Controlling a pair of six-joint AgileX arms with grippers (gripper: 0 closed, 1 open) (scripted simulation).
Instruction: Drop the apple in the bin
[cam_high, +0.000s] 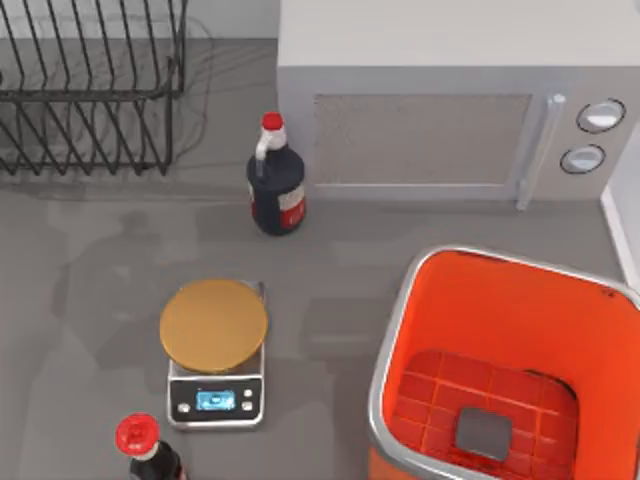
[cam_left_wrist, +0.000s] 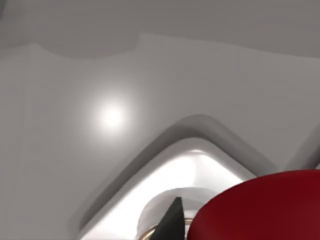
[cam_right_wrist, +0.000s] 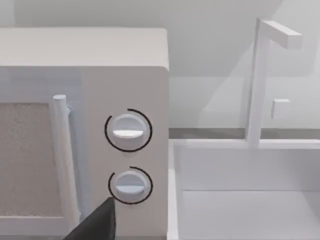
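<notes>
Grey table (cam_high: 90, 330) | bin (cam_high: 440, 300) right | hands' grip: cannot tell

two bottles (cam_high: 276, 190), one bin (cam_high: 400, 330), one scale (cam_high: 216, 393)

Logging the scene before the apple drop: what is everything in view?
bin: one, orange-red, silver rim, front right.
microwave: one, white, back right.
sink: one, white, beside the microwave.
dish rack: one, black wire, back left.
bottles: two, dark, red caps; before the microwave, front left.
scale: one, silver, tan plate, left of bin.
red rounded thing: one, left wrist view; apple or cap, cannot tell.
left gripper: dark, by that red thing.
right gripper: dark, facing microwave's knobs.
</notes>
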